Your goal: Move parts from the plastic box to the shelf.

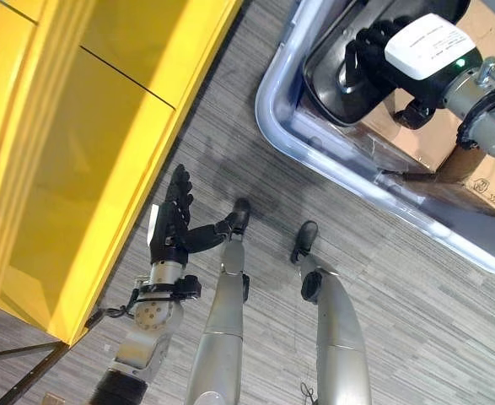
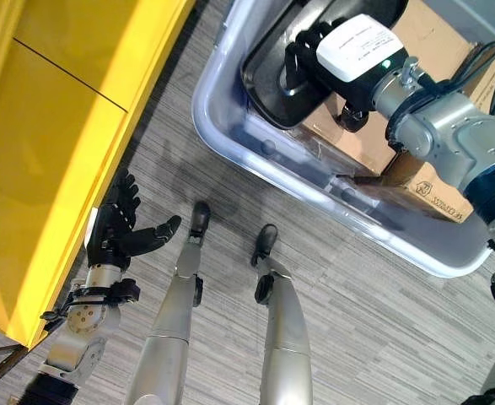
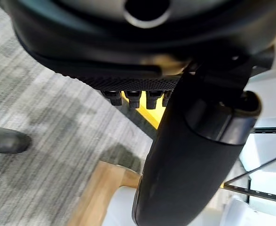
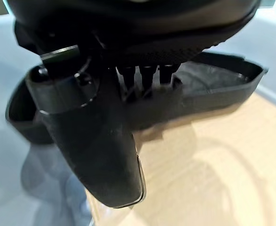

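Right wrist view — robot hand (image 4: 95, 141) fingertips hidden

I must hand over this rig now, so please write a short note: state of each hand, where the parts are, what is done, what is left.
Right hand: inside the plastic box, fingers at the black part, which leans against the cardboard box there. Whether the part is gripped yet cannot be told.
Left hand: open, holding nothing, hanging over the floor beside the yellow shelf.
Done: part reached.
Left: lift the black part out of the plastic box, carry it across and set it on the yellow shelf.
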